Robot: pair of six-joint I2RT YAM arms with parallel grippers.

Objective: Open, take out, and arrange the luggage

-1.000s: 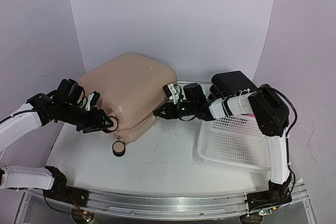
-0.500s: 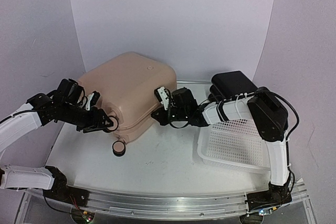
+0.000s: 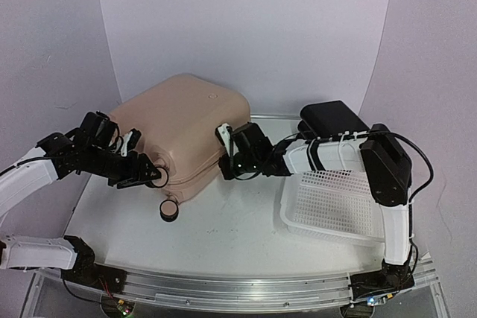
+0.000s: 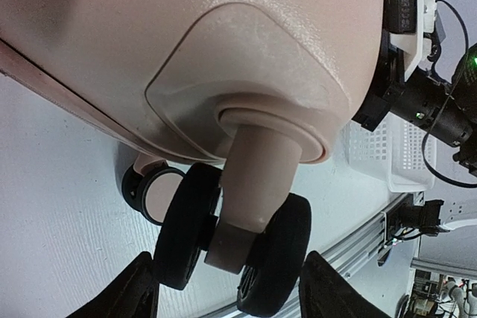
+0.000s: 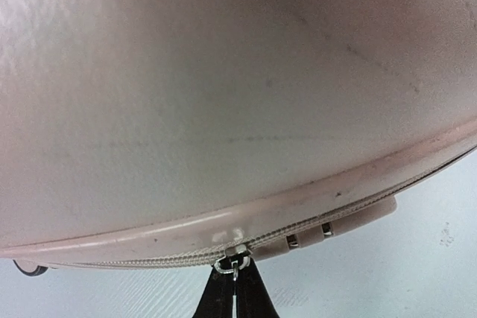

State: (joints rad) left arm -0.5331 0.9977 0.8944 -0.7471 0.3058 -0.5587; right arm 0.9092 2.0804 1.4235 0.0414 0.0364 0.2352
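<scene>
Shows a smooth white desk point(image 3: 223, 221) enclosed by plain pale lilac walls point(image 3: 246, 27). Places the closed pale pink hard-shell suitcase with rounded corners point(image 3: 186, 121) at back left of centre, lying on one shell. Sets a white perforated plastic basket point(image 3: 335, 206) at right, with a black rectangular box point(image 3: 332, 117) just behind it. Shows the left gripper point(image 4: 235, 292) released, jaws spread either side of a black double wheel on a pink stem point(image 4: 238, 251) at the suitcase's near left corner. Shows the right gripper point(image 5: 235, 296) clenched on a small silver zip pull point(image 5: 234, 262) along the ribbed zip seam under the glossy, faintly scuffed shell.
</scene>
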